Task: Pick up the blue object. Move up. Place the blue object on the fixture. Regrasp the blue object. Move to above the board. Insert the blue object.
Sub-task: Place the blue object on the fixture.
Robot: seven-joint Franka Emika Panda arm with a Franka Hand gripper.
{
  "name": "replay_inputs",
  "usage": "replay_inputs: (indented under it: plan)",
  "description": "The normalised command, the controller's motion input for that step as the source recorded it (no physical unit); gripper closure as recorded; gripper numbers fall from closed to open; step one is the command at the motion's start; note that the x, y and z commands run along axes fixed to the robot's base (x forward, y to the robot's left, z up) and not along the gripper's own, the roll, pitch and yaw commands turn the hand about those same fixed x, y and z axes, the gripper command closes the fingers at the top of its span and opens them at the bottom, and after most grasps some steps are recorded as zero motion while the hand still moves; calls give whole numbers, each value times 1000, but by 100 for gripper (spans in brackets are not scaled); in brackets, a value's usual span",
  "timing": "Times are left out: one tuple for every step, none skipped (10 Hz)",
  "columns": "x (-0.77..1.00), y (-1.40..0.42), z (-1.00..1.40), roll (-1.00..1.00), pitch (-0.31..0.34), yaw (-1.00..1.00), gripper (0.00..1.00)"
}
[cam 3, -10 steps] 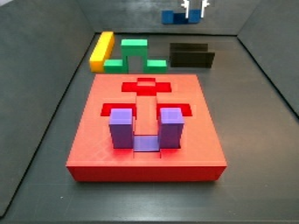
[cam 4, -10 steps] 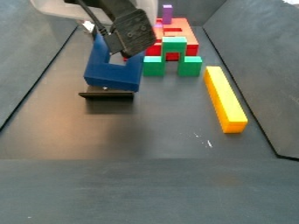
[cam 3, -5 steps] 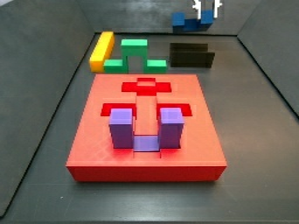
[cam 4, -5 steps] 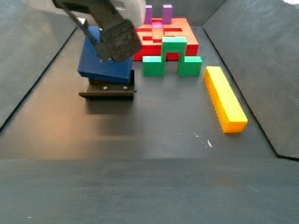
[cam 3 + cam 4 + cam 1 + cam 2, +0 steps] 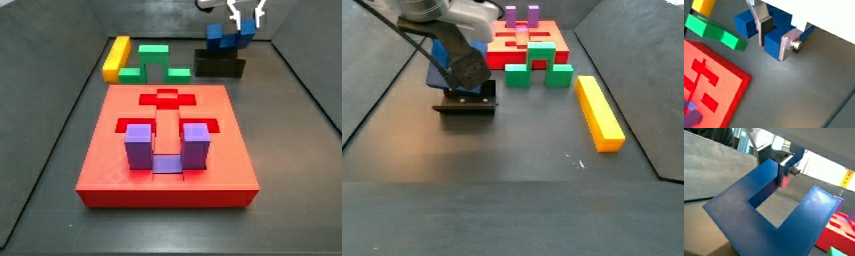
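The blue object [image 5: 219,38] is a dark blue U-shaped block held just over the black fixture [image 5: 219,66] at the far right; I cannot tell whether they touch. My gripper [image 5: 242,22] comes down on it from above. In a wrist view my gripper [image 5: 775,38] is shut on one prong of the blue object [image 5: 745,22], with the silver fingers [image 5: 787,45] flat on both sides. The other wrist view shows the blue object [image 5: 744,213] with its U opening towards the top of the picture. In a side view the arm hides most of the blue object [image 5: 438,68] above the fixture [image 5: 466,104]. The red board [image 5: 167,150] lies near the front.
A purple U-shaped block [image 5: 167,148] stands in the board's cut-out. A green block [image 5: 158,60] and a yellow bar [image 5: 118,57] lie at the back left. In the other side view the yellow bar [image 5: 599,112] and green block [image 5: 540,62] lie right of the fixture.
My gripper has moved down and towards the fixture with the blue object in it; the block now hangs over the fixture. Nothing else has moved.
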Motion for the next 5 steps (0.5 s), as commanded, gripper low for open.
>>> replay_inputs:
  plan:
    - [103,-40,-26,0,0,14,100]
    - [0,-34,-6,0,0,69,100]
    - [49,-131,-206,0,-137,509,100]
    - [-60,-129,-249,0,-14,474,100]
    - [-220,-60,-203,100,14,423,100]
